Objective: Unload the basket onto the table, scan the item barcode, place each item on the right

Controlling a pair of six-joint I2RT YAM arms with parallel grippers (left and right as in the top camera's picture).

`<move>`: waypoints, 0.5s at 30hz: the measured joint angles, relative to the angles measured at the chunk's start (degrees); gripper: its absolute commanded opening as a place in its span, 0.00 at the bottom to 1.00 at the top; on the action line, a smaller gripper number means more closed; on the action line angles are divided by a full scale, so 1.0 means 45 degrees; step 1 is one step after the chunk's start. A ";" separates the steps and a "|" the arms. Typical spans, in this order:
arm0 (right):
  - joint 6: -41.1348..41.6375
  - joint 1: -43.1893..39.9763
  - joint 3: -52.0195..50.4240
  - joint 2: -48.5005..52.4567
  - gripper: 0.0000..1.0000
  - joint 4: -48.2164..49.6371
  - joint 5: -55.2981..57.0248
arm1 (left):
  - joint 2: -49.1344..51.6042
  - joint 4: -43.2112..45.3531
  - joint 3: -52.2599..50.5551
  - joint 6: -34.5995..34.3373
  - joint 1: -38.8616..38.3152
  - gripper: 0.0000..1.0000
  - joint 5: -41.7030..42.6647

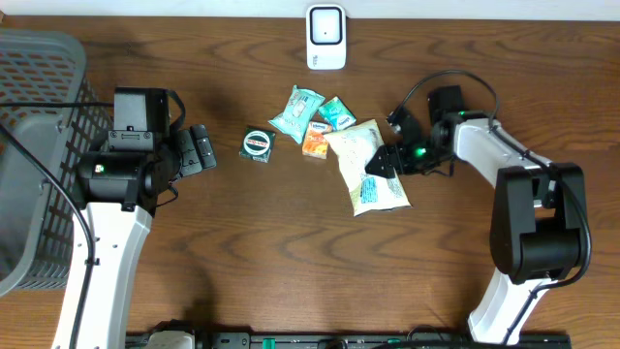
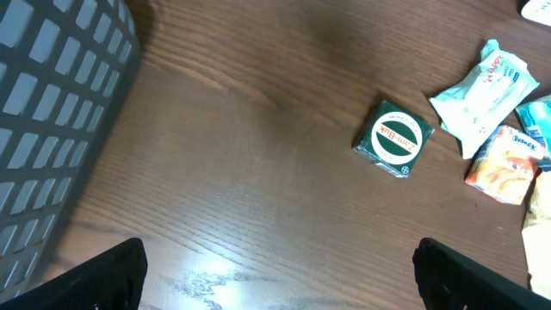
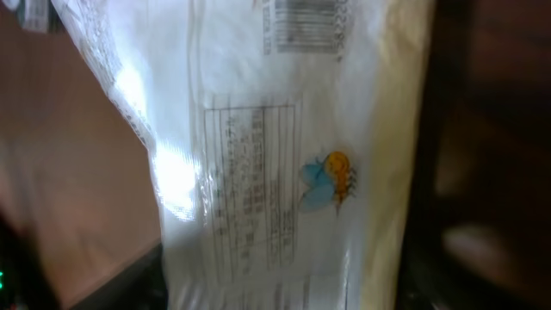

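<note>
Pressed close under the right wrist camera is the bag (image 3: 275, 172), its barcode (image 3: 301, 26) facing that camera. Without covering that barcode, show the bag to the scanner (image 1: 325, 37). The bag seems to lie between the right gripper's (image 1: 385, 162) fingers; whether they pinch it, I cannot tell. The left gripper (image 2: 275, 275) hangs wide open, empty.

Mock shop checkout: scanner (image 1: 326, 37), basket (image 1: 56, 79) and snack packets (image 1: 373, 170) on wooden table (image 1: 291, 262).
</note>
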 measured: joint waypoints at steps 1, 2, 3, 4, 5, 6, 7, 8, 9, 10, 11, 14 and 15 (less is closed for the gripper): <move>0.0219 0.0087 -0.0180 -0.0034 0.16 0.0442 -0.0092 | 0.0000 -0.0005 0.0000 -0.0005 0.0000 0.98 0.0005; 0.0350 0.0180 -0.0330 -0.0039 0.01 0.0729 -0.0117 | 0.0000 0.0000 0.0000 0.0000 0.0000 0.98 0.0000; 0.0539 0.0267 -0.0457 -0.0039 0.01 0.0899 -0.0194 | 0.0000 -0.0005 0.0000 -0.0005 0.0000 0.98 0.0000; 0.0743 0.0330 -0.0539 -0.0039 0.01 0.0986 -0.0340 | 0.0000 -0.0005 0.0000 0.0000 0.0000 0.98 0.0005; 0.0923 0.0369 -0.0544 -0.0049 0.01 0.1015 -0.0529 | 0.0000 0.0000 0.0000 0.0000 0.0000 0.98 0.0000; 0.1069 0.0398 -0.0544 -0.0092 0.01 0.1059 -0.0612 | 0.0000 0.0000 0.0000 0.0000 0.0000 0.98 0.0000; 0.1200 0.0418 -0.0539 -0.0131 0.01 0.1059 -0.0670 | 0.0000 0.0000 0.0000 -0.0005 0.0000 0.98 0.0000; 0.1302 0.0423 -0.0525 -0.0165 0.01 0.1059 -0.0704 | 0.0000 0.0000 0.0000 0.0000 0.0000 0.98 0.0000; 0.1355 0.0437 -0.0515 -0.0175 0.01 0.1054 -0.0714 | 0.0000 0.0000 0.0000 0.0000 0.0000 0.98 0.0000; 0.1423 0.0432 -0.0476 -0.0209 0.01 0.1039 -0.0714 | 0.0000 0.0000 0.0000 -0.0005 0.0000 0.98 0.0000; 0.1486 0.0432 -0.0423 -0.0253 0.01 0.1015 -0.0704 | 0.0000 -0.0005 0.0000 0.0000 0.0000 0.98 0.0000; 0.1579 0.0457 -0.0160 -0.0763 0.01 0.1336 -0.0466 | 0.0000 0.0000 0.0000 -0.0005 0.0000 0.98 0.0000; 0.1617 0.0481 -0.0121 -0.1161 0.01 0.1880 -0.0345 | 0.0000 0.0000 0.0000 0.0000 0.0000 0.98 0.0000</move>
